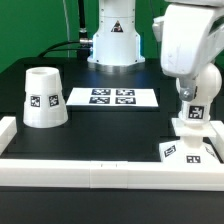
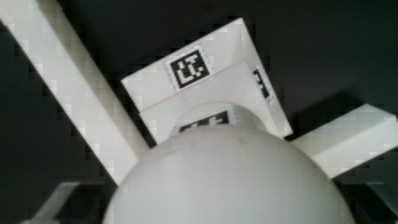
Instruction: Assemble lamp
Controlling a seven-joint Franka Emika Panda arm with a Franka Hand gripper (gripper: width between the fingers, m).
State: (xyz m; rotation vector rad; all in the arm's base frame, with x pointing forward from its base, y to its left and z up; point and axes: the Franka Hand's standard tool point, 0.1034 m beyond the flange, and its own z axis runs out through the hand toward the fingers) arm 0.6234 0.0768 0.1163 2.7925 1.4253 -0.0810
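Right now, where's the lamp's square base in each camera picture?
Exterior view: the base sits low at the exterior view's right, under the bulb, near the white rail.
Wrist view: the base is the tagged square just beyond the rounded bulb.
Shared landmark: the bulb standing on it.

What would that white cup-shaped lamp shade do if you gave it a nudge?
The lamp shade stands wide end down, so it would probably slide rather than tip. It looks hollow, hard plastic: likely light and stiff. On its side, its taper would probably roll it in a curve.
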